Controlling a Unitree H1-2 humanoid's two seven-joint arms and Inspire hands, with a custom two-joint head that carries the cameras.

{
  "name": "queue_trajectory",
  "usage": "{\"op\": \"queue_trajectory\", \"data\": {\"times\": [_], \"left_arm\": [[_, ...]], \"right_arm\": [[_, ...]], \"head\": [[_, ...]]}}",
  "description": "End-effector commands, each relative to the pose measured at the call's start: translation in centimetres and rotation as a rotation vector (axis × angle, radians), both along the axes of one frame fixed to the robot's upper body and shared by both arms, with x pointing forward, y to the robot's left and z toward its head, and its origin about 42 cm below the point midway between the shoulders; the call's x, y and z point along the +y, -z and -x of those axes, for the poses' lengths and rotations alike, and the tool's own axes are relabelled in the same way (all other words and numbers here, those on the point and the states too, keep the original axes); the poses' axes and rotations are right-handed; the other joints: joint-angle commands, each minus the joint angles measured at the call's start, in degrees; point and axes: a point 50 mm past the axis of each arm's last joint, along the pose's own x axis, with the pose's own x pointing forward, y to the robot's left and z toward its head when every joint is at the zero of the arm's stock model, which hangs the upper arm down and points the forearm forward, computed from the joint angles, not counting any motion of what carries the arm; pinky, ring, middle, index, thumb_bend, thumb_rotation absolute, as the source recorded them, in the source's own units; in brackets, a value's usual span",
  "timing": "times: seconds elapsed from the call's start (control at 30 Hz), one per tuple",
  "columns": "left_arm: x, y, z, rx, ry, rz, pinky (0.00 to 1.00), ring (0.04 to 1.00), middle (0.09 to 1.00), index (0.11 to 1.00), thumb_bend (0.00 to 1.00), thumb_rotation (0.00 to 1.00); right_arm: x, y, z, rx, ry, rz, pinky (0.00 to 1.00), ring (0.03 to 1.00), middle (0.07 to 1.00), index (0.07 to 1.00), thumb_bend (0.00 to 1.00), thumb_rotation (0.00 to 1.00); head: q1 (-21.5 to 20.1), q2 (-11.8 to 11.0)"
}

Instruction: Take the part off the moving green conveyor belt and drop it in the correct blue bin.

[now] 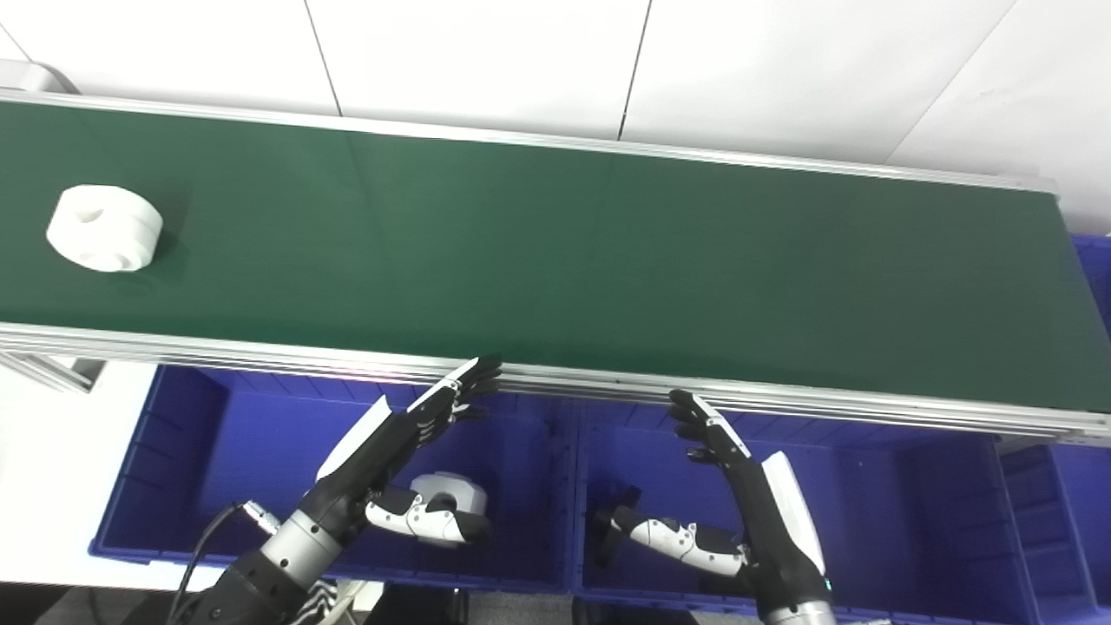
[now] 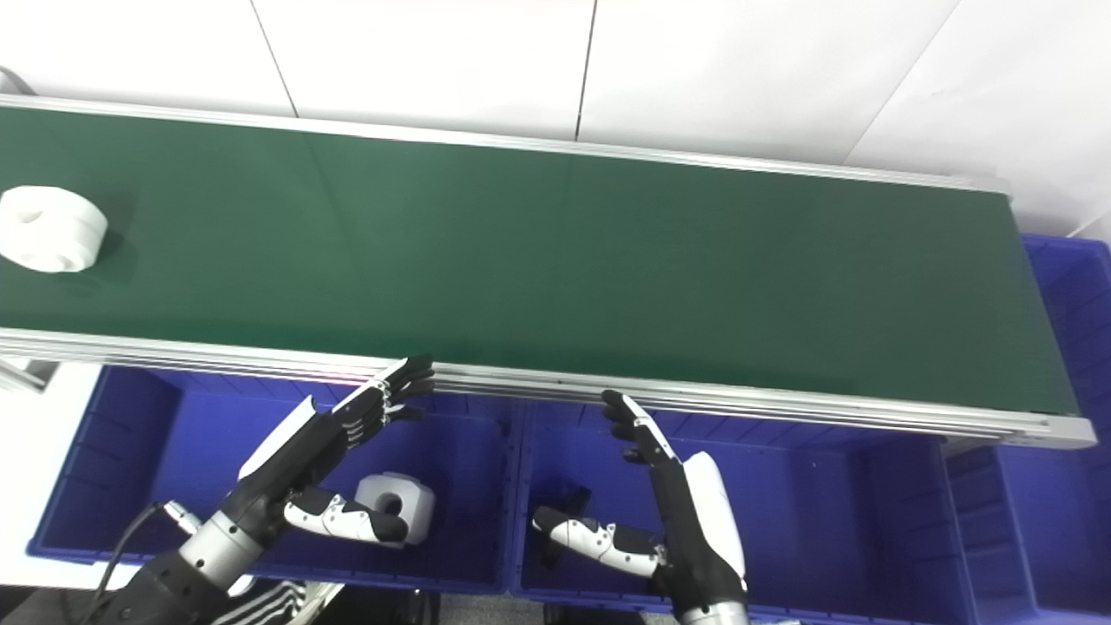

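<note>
White part [image 1: 104, 227] rides the green belt [image 1: 608, 252] at its far-left end. Left hand [image 1: 395, 434] and right hand [image 1: 738, 460] hover off the belt's near rail, fingers spread, empty. Advice: the left hand should time its reach.

Left eye view: you look down from the robot's head, facing the conveyor belt [image 1: 555, 252] and the wall behind it.
Right eye view: same downward angle, set slightly to the right, so everything sits further left.
Nearness: close; the belt's left end is cut off.
Shared: belt's near and far edges, its right end, blue bins [image 2: 260, 469] below.
</note>
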Motion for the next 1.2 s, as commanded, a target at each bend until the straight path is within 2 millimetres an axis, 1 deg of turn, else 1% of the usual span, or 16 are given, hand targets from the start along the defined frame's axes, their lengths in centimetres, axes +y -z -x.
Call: {"op": "queue_trajectory", "data": {"times": [0.0, 0.07, 0.33, 0.43, 0.47, 0.5, 0.53, 0.57, 0.67, 0.8, 0.93, 1.0, 1.1, 1.17], "left_arm": [[0.1, -0.6, -0.4, -0.049, -0.004, 0.019, 0.85, 0.922, 0.955, 0.952, 0.71, 0.43], [0.0, -0.7, -0.4, -0.049, -0.004, 0.018, 0.84, 0.920, 0.956, 0.952, 0.71, 0.43], [0.0, -0.5, -0.5, -0.047, -0.002, 0.013, 0.85, 0.927, 0.956, 0.952, 0.71, 0.43], [-0.1, -0.4, -0.5, -0.046, -0.007, 0.010, 0.85, 0.925, 0.955, 0.950, 0.71, 0.43], [-0.2, -0.3, -0.5, -0.049, -0.010, 0.004, 0.84, 0.919, 0.951, 0.947, 0.71, 0.42], [-0.2, -0.3, -0.5, -0.051, -0.013, 0.000, 0.83, 0.913, 0.948, 0.946, 0.71, 0.42], [-0.3, -0.3, -0.4, -0.050, -0.009, -0.006, 0.83, 0.910, 0.946, 0.945, 0.72, 0.42], [-0.4, -0.2, -0.4, -0.048, -0.006, -0.010, 0.84, 0.916, 0.951, 0.949, 0.72, 0.43], [-0.9, 0.2, -0.2, -0.053, 0.005, -0.011, 0.83, 0.914, 0.953, 0.950, 0.72, 0.42], [-1.5, 1.0, 0.0, -0.070, 0.016, -0.009, 0.81, 0.896, 0.944, 0.943, 0.72, 0.41], [-2.0, 1.8, 0.0, -0.090, 0.018, -0.016, 0.80, 0.881, 0.929, 0.931, 0.73, 0.39], [-2.1, 2.0, -0.1, -0.098, 0.017, -0.026, 0.78, 0.864, 0.918, 0.927, 0.74, 0.40], [-2.1, 2.1, -0.1, -0.108, 0.022, -0.028, 0.78, 0.867, 0.916, 0.925, 0.74, 0.39], [-2.1, 2.0, -0.1, -0.112, 0.021, -0.020, 0.78, 0.868, 0.916, 0.922, 0.74, 0.37]], "right_arm": [[0.0, -0.7, -0.1, -0.029, 0.003, 0.004, 0.79, 0.845, 0.862, 0.894, 0.81, 0.32], [0.0, -0.6, -0.1, -0.033, 0.001, 0.010, 0.78, 0.841, 0.861, 0.893, 0.81, 0.33], [-0.1, -0.4, -0.3, -0.027, 0.005, 0.003, 0.78, 0.839, 0.859, 0.891, 0.81, 0.29], [-0.1, -0.2, -0.3, -0.029, 0.004, 0.000, 0.77, 0.838, 0.857, 0.889, 0.81, 0.28], [-0.2, -0.2, -0.3, -0.027, 0.005, 0.002, 0.78, 0.836, 0.854, 0.888, 0.82, 0.28], [-0.3, -0.1, -0.3, -0.025, 0.005, 0.004, 0.79, 0.838, 0.855, 0.888, 0.82, 0.28], [-0.4, -0.1, -0.2, -0.021, 0.006, 0.009, 0.79, 0.838, 0.855, 0.888, 0.82, 0.28], [-0.4, -0.1, -0.1, -0.018, 0.007, 0.013, 0.78, 0.839, 0.855, 0.889, 0.82, 0.28], [-0.9, 0.2, 0.1, -0.027, 0.002, 0.020, 0.78, 0.842, 0.860, 0.887, 0.82, 0.28], [-1.6, 0.6, 0.5, -0.030, 0.000, 0.023, 0.78, 0.843, 0.863, 0.885, 0.80, 0.25], [-2.1, 1.2, 0.7, -0.013, 0.003, 0.028, 0.75, 0.836, 0.865, 0.894, 0.80, 0.27], [-2.2, 1.3, 0.7, -0.010, 0.002, 0.029, 0.76, 0.837, 0.864, 0.897, 0.80, 0.26], [-2.2, 1.6, 0.7, -0.010, 0.003, 0.027, 0.75, 0.831, 0.859, 0.894, 0.80, 0.26], [-2.2, 1.7, 0.6, -0.008, 0.006, 0.017, 0.73, 0.827, 0.857, 0.891, 0.81, 0.26]], "head": [[-0.01, -0.04], [-0.01, -0.04], [-0.16, -0.52], [0.94, -1.19], [2.18, -1.66], [2.18, -1.66], [4.31, -2.44], [4.78, -2.60], [11.12, -5.20], [16.36, -7.92], [17.98, -9.19], [18.01, -9.54], [17.47, -10.34], [16.87, -10.38]]}}
